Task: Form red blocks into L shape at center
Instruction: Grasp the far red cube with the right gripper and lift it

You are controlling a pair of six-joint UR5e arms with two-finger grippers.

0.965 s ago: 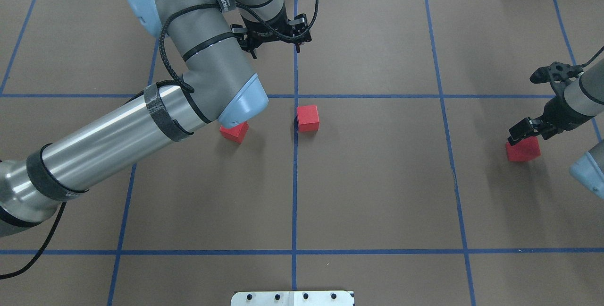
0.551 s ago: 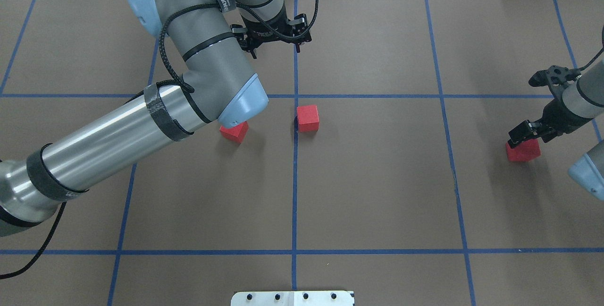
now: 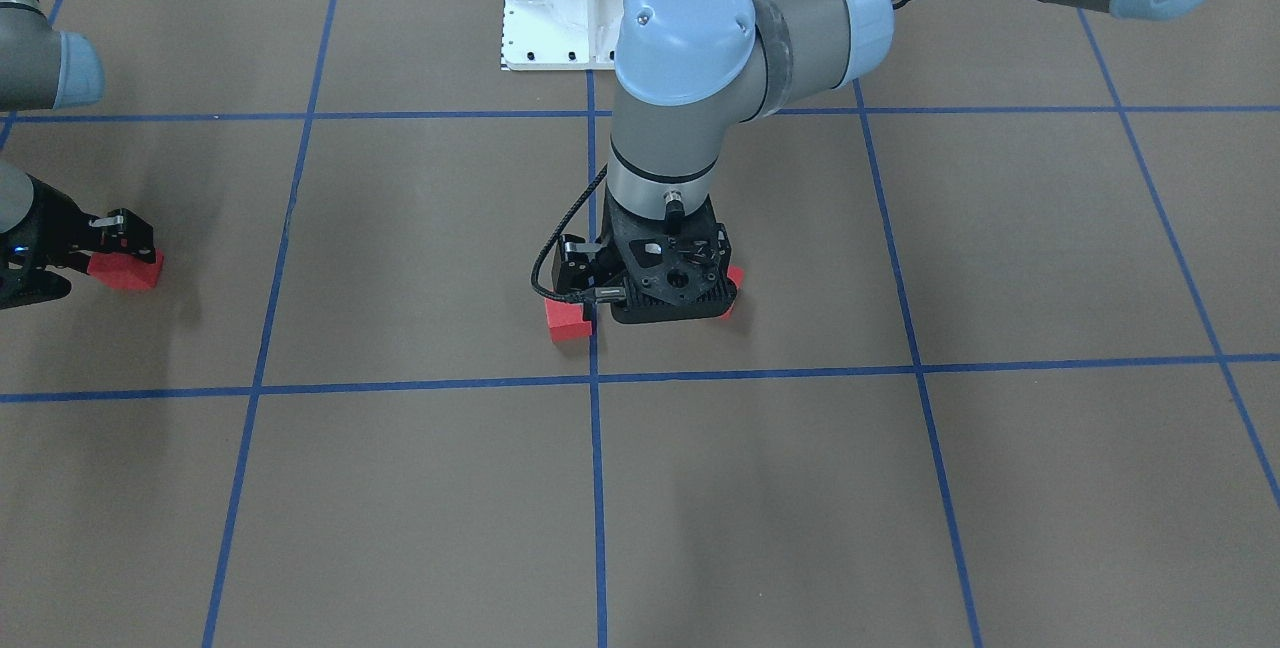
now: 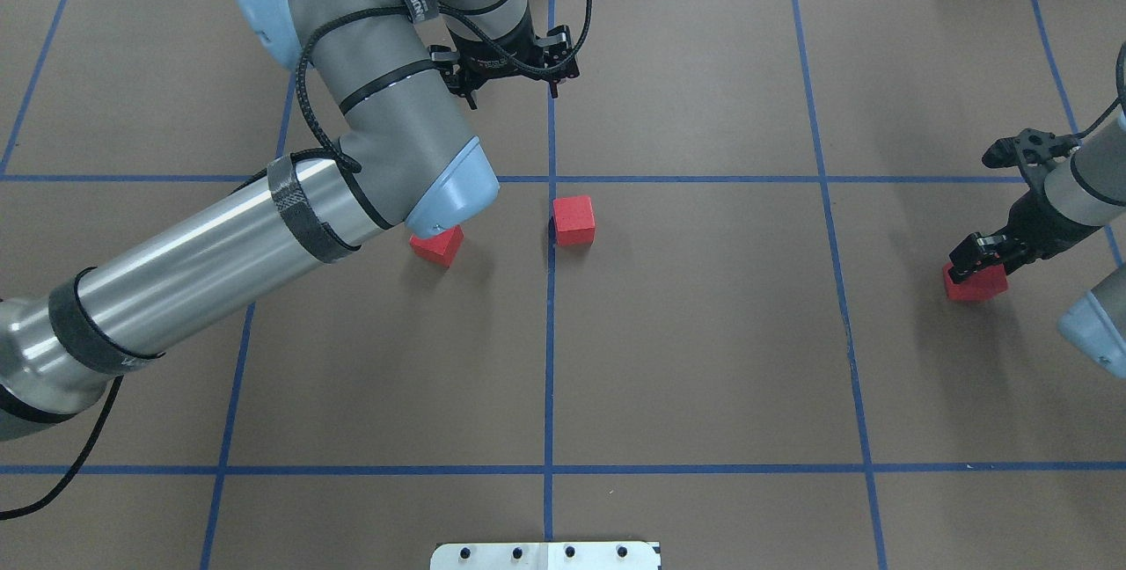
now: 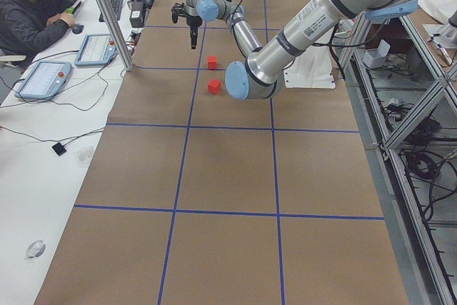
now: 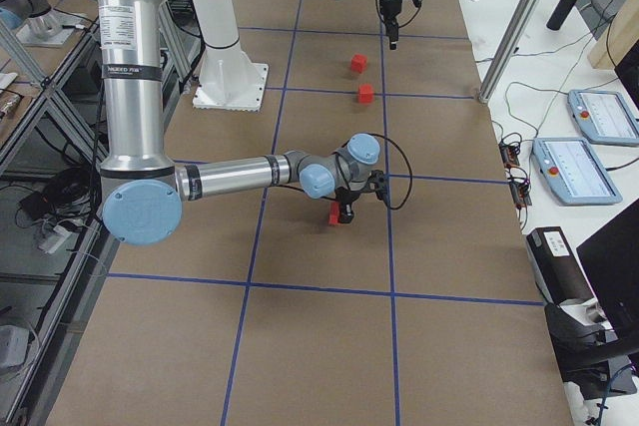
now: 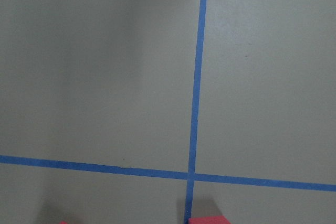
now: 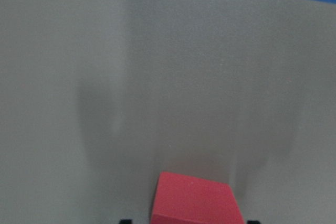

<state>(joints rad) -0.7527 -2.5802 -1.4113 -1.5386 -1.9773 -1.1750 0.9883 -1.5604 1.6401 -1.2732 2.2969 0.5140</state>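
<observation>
Three red blocks lie on the brown grid. One block (image 4: 573, 220) sits just right of the centre line, close below the center crossing (image 4: 550, 179). A second block (image 4: 437, 245) lies to its left, partly under my left arm's elbow. The third block (image 4: 975, 282) is far right. My left gripper (image 4: 515, 93) hangs open and empty beyond the crossing, above the table. My right gripper (image 4: 975, 266) is open and low over the third block. In the right wrist view its fingertips (image 8: 125, 220) flank that block (image 8: 197, 198) with gaps on both sides.
The white robot base plate (image 4: 545, 554) is at the near table edge. In the front view the left gripper's body hides part of the second block (image 3: 736, 277). The first block (image 3: 568, 320) and the crossing (image 3: 592, 380) show there. An operator (image 5: 32, 12) sits beside the table.
My right gripper has come down closer around the far-right block. That block has not moved. My left arm has stayed almost still.
</observation>
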